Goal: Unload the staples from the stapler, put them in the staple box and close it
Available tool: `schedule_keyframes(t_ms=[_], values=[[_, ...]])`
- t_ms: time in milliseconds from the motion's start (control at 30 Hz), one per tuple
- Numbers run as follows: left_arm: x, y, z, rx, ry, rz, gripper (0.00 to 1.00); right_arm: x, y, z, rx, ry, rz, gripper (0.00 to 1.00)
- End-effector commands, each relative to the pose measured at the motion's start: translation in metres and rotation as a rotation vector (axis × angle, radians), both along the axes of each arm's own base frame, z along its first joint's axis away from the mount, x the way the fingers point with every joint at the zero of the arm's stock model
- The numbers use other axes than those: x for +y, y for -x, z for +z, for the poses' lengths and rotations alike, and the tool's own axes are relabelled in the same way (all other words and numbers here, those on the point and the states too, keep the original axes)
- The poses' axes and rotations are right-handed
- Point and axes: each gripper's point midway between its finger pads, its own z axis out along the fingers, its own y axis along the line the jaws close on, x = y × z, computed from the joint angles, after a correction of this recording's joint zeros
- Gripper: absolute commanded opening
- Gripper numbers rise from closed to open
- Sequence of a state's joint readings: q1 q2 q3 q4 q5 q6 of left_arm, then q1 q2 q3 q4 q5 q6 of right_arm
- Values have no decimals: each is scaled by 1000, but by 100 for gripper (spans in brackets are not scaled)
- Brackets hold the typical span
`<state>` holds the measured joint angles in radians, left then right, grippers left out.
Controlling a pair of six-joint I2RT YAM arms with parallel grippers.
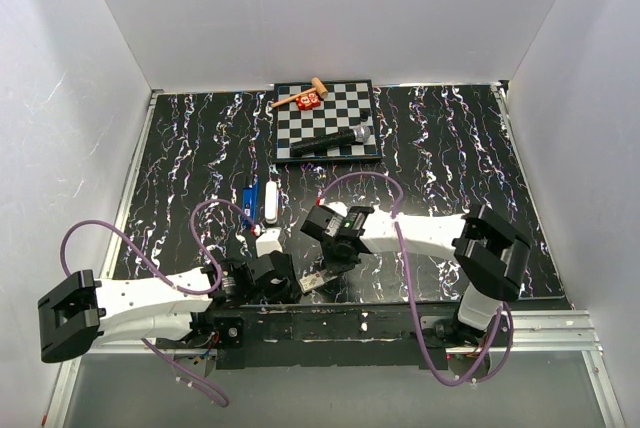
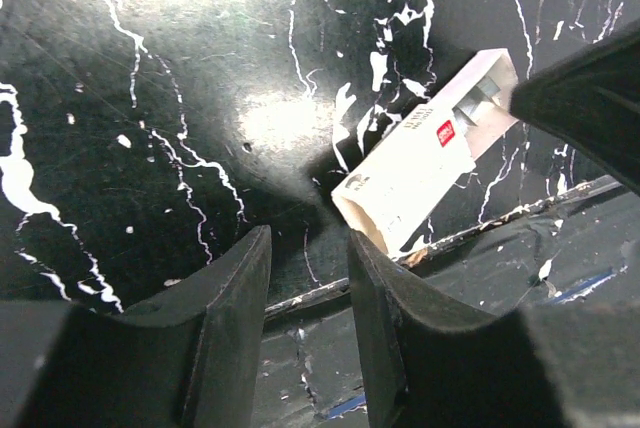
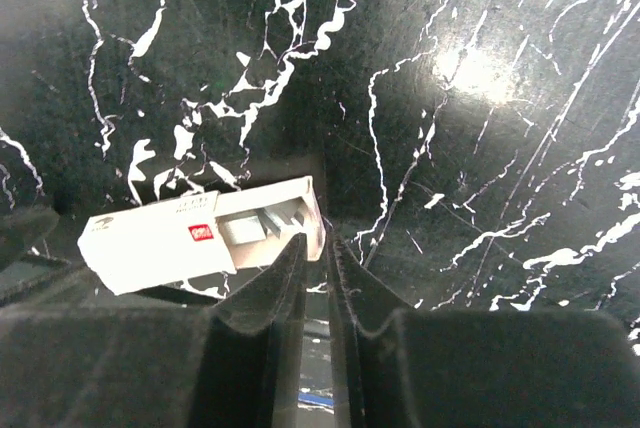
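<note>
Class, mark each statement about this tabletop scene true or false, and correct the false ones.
1. The microphone lies on the chessboard. True.
2. The left tool grips the stapler. False: the stapler lies on the table beside the white marker, and the left tool is open and empty.
3. A white box lies close to the left tool. True.
4. The wooden mallet sits by the arms' bases. False: it lies at the chessboard's far left corner.

stapler [image 1: 249,198] just left of marker [image 1: 271,200], microphone [image 1: 332,141] on chessboard [image 1: 350,98] behind
</note>
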<state>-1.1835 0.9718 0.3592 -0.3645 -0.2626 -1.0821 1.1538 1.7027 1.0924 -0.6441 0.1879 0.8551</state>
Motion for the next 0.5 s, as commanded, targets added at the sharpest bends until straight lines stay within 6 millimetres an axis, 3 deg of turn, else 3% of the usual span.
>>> schedule_keyframes(t_ms=[0, 200, 300, 467], values=[[5, -9, 9, -36, -38, 36, 36, 5, -9, 29, -61, -59, 10, 24], [9, -8, 8, -31, -63, 42, 30, -2, -10, 38, -84, -59, 8, 34], [8, -9, 8, -29, -73, 42, 26, -7, -14, 37, -95, -54, 0, 33], [0, -11, 10, -27, -92, 19, 15, -17, -18, 27, -94, -19, -4, 14]])
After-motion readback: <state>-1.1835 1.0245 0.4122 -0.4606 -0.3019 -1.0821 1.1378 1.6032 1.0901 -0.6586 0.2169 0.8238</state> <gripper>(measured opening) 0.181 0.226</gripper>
